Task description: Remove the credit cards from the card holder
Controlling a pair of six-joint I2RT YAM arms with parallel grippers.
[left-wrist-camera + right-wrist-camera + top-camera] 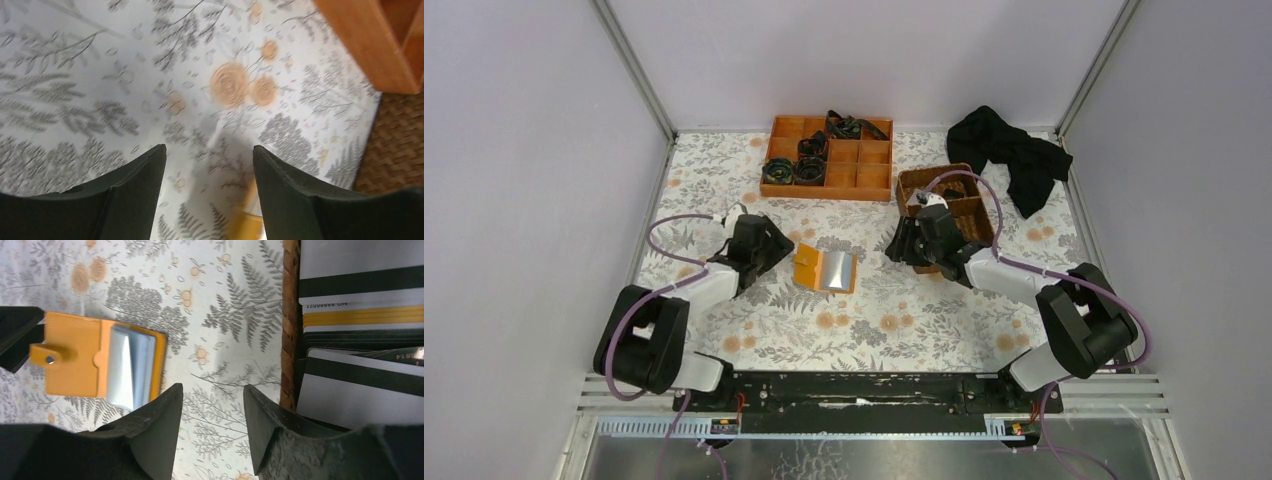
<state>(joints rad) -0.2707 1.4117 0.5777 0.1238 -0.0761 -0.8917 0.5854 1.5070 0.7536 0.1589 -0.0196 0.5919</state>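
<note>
The card holder (826, 270) lies open on the flowered table between my two grippers, orange flap on the left and pale blue-grey inside on the right. In the right wrist view the card holder (100, 362) shows its snap tab and pale pockets. My left gripper (781, 250) is open and empty just left of it. In the blurred left wrist view the left gripper (209, 150) has only an orange edge of the holder (247, 227) below it. My right gripper (897, 247) is open and empty, to the holder's right beside the basket; it also shows in the right wrist view (212, 390). Several credit cards (360, 315) lie in the basket.
A brown wicker basket (944, 200) stands right of centre, with its rim (289, 325) close to my right fingers. An orange compartment tray (829, 157) with black items stands at the back. A black cloth (1014, 150) lies at the back right. White walls enclose the table.
</note>
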